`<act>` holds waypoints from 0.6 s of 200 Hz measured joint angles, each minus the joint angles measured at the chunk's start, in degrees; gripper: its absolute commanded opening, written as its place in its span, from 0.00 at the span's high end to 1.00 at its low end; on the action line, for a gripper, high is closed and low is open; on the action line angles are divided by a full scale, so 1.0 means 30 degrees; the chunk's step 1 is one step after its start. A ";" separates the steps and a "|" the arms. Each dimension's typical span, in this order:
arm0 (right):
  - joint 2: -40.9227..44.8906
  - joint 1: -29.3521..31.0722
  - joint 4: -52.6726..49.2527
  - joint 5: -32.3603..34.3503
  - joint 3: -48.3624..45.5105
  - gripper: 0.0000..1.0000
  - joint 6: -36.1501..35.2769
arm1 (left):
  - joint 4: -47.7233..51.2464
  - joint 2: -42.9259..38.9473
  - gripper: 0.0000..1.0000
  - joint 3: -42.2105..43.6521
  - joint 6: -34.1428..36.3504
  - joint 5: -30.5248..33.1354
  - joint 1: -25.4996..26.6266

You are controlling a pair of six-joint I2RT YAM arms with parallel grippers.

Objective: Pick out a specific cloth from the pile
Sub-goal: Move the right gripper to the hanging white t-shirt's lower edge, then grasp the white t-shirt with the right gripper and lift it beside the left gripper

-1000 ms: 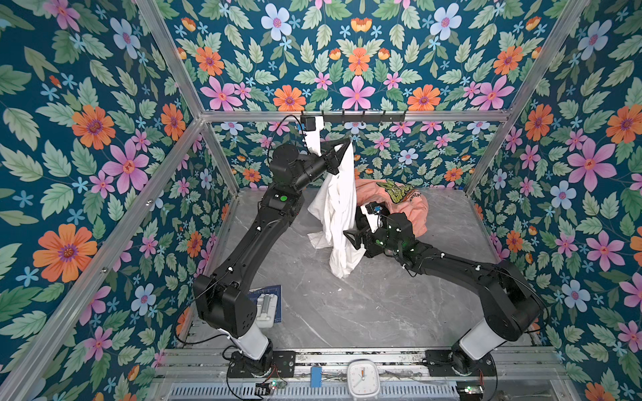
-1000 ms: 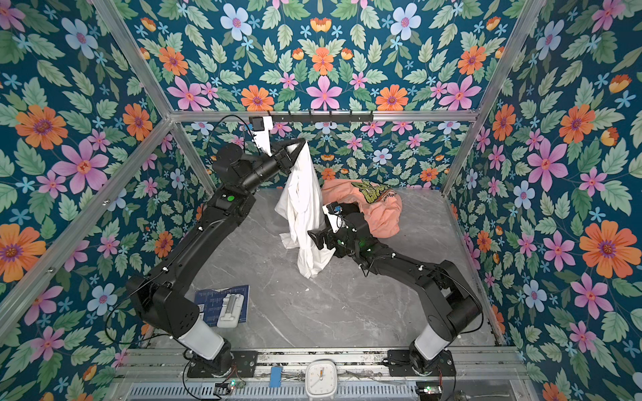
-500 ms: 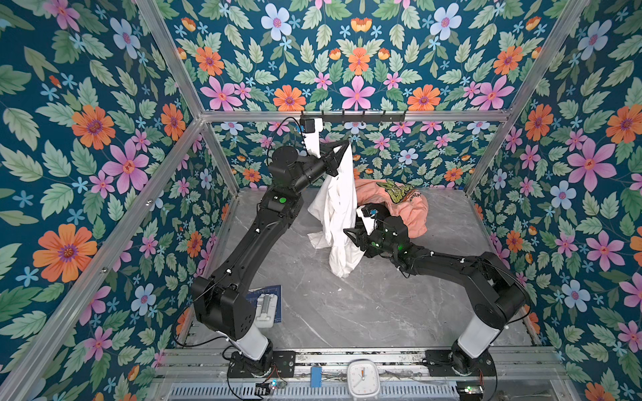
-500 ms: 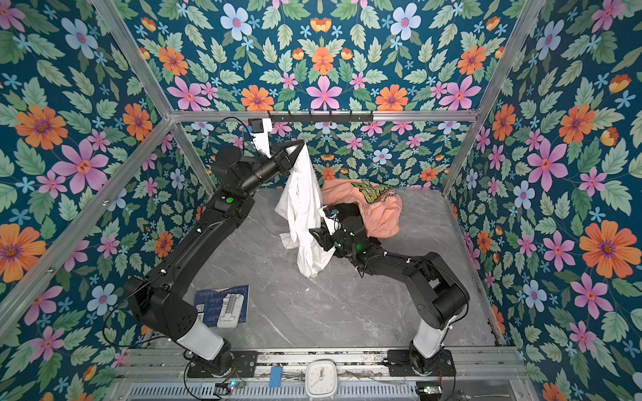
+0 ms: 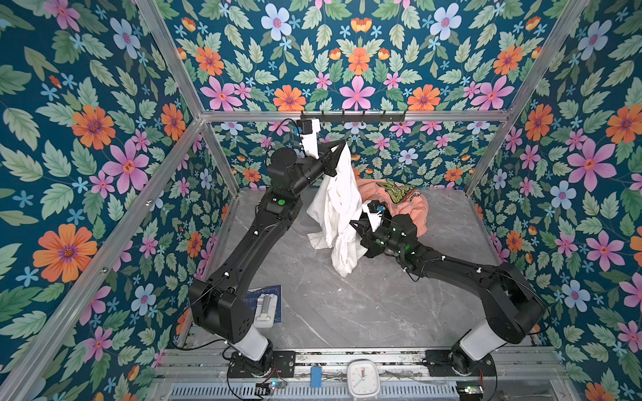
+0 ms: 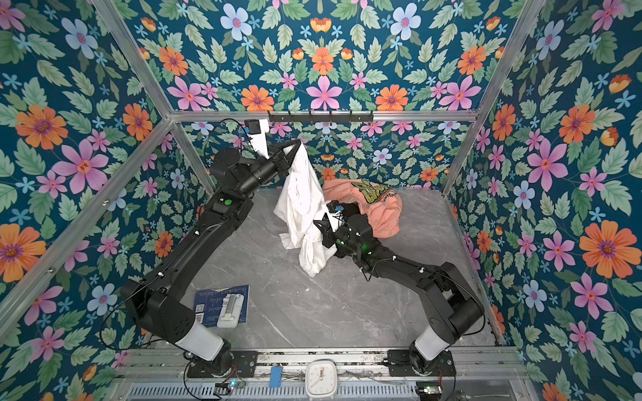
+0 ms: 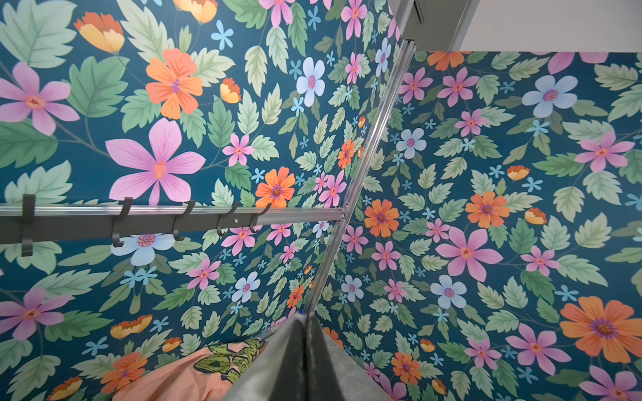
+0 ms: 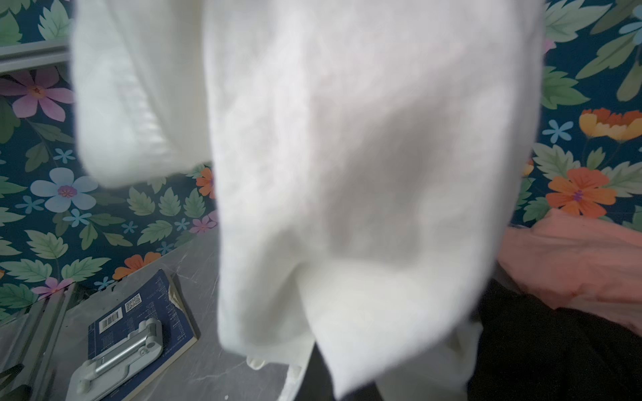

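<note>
The cloth (image 5: 338, 208) (image 6: 302, 208) is plain white and hangs from my left gripper (image 5: 342, 146) (image 6: 299, 145), which is shut on its top just below the hook rail. Its lower end reaches down to the table. In the left wrist view the left gripper (image 7: 306, 333) shows its jaws pressed together, with some of the cloth in sight beside them. My right gripper (image 5: 355, 226) (image 6: 319, 225) is shut on the cloth's lower side fold. The cloth (image 8: 347, 173) fills the right wrist view and hides those jaws. The pile (image 5: 411, 205) (image 6: 382, 208), behind my right wrist, shows a peach-pink printed shirt and a black garment (image 8: 556, 347).
A blue book with a grey device on it (image 5: 265, 305) (image 6: 225, 305) (image 8: 139, 330) lies at the front left by the left arm's base. The hook rail (image 5: 361, 116) (image 7: 121, 222) runs along the back wall. Flowered walls enclose the table on three sides.
My right gripper has gone from wide open to shut on the hanging cloth's lower fold, its wrist rising a little. The left gripper has kept the cloth raised in place.
</note>
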State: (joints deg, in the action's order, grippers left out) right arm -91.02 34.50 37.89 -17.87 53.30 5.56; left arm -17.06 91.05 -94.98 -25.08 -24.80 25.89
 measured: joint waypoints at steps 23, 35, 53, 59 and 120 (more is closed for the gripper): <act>0.0670 0.0058 -0.0313 0.0372 -0.0015 1.00 -0.0299 | 0.0219 -0.0131 1.00 0.0058 0.0204 0.0590 0.0000; 0.1078 0.0087 -0.0437 0.0532 -0.0015 1.00 -0.0408 | 0.0321 -0.0270 1.00 0.0160 0.0364 0.0823 0.0000; 0.1647 0.0175 -0.0772 0.0685 -0.0007 1.00 -0.0554 | 0.0452 -0.0495 1.00 0.0299 0.0444 0.1144 -0.0007; 0.1814 0.0204 -0.0896 0.0692 -0.0007 1.00 -0.0605 | 0.0474 -0.0561 1.00 0.0306 0.0503 0.1246 -0.0007; 0.3519 0.0357 -0.2404 0.1421 0.0707 1.00 -0.0925 | 0.0889 -0.1486 1.00 0.0335 0.1239 0.1989 -0.0007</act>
State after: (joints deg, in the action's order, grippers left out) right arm -80.47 35.57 30.68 -13.61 55.42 2.79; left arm -14.39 86.59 -93.97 -21.37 -18.83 25.87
